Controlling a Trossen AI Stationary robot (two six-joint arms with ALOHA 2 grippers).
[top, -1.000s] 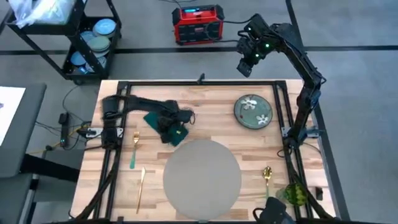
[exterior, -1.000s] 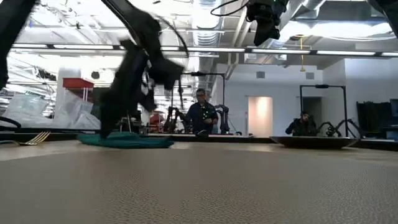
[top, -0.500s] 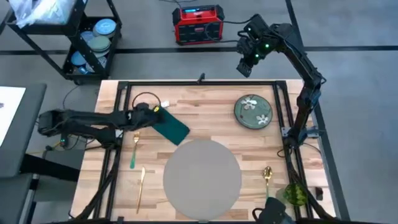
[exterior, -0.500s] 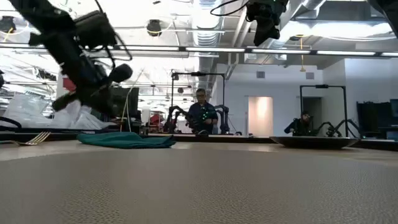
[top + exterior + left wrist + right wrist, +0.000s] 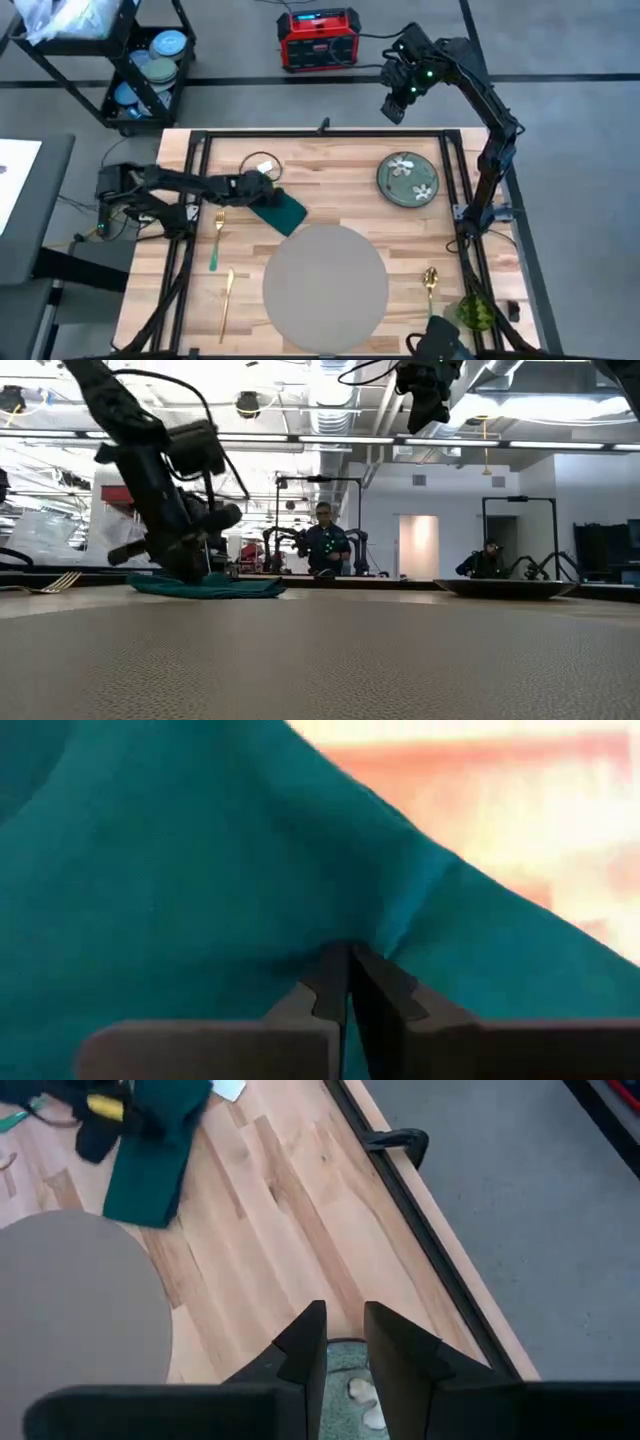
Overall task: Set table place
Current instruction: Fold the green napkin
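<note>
On the wooden table (image 5: 330, 165) lies the round grey placemat (image 5: 325, 283), the place, at the middle near side. A dark green napkin (image 5: 283, 210) lies flat just beyond its far left rim. My left gripper (image 5: 257, 190) is down at the napkin's far left end, shut on the cloth (image 5: 180, 870). My right gripper (image 5: 395, 105) hangs high beyond the table's far edge, its fingers (image 5: 343, 1345) a little open with nothing between them. A flowered plate (image 5: 407, 180) sits at the far right. My left gripper pinches a small raised pucker of the napkin (image 5: 385, 935) between its two fingertips, at the cloth's far left end. It comes slanting down from the table's left (image 5: 190, 565). The napkin lies on the table, wrinkled at the pinch; one layer or several, I cannot tell.
A green-handled fork (image 5: 215, 240) and a gold knife (image 5: 227, 300) lie left of the placemat, a gold spoon (image 5: 429, 280) to its right. A black cart of dishes (image 5: 150, 65) and a red box (image 5: 318, 38) stand beyond the table. People sit far behind in the room (image 5: 323, 550).
My left gripper drew back from the napkin toward the table's left edge and rose, leaving the napkin spread flat by the placemat. It has since come back down onto the napkin's far left end.
</note>
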